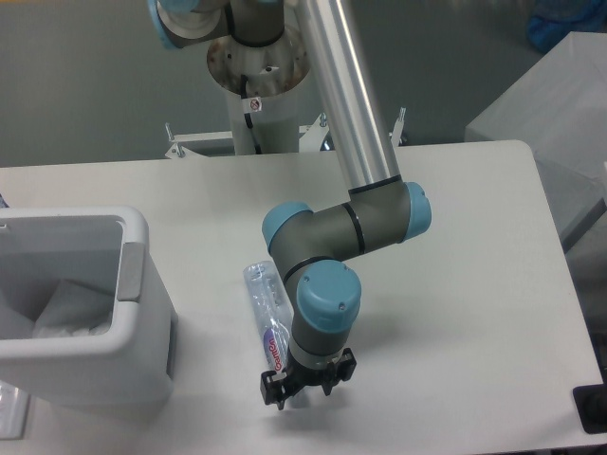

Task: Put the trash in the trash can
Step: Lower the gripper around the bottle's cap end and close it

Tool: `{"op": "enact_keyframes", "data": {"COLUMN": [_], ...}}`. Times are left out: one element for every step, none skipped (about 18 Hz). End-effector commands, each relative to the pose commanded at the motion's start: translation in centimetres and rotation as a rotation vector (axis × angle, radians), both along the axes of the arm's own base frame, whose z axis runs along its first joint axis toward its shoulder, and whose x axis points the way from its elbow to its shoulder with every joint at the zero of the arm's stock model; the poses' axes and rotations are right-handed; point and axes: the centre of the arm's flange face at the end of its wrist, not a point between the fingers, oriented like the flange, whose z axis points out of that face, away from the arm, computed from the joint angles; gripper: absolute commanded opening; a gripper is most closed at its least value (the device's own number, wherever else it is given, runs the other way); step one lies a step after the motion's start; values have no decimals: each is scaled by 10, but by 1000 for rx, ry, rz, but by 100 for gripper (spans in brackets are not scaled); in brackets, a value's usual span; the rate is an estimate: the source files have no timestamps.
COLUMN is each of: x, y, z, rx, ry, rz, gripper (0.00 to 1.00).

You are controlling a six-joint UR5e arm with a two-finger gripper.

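A clear plastic water bottle (267, 308) with a red-and-blue label lies flat on the white table, running from the centre toward the front edge. My gripper (305, 383) points straight down over its near, cap end and hides that end. Its black fingers (275, 391) look spread on either side of the bottle, so it reads as open. The trash can (133, 248), a boxy white bin with a grey side panel, stands at the left. Pale crumpled material (66, 318) lies inside it; I cannot tell whether that is the wrapper.
The robot's base column (256, 95) rises behind the table's far edge. A grey bench (545, 104) stands at the right. A small black object (593, 408) sits at the table's front right corner. A pale item (9, 412) pokes out beside the bin's front.
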Motion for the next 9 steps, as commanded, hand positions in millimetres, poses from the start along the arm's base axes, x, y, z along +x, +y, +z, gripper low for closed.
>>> {"op": "enact_keyframes", "data": {"x": [0,0,0,0,0,0,0,1,1], "y": [0,0,0,0,0,-1,-1,-1,-1], "z": [0,1,1,0,0,-1,-1,0,0], "rx": [0,0,0,-1,-2,-3,-8,-8,-8], "ry": [0,2,2,1,2,1,4,6,6], "rz": [1,2,2,2,2,2,3,3,3], "gripper": [71,71,66,64,62,59,55,51,46]}}
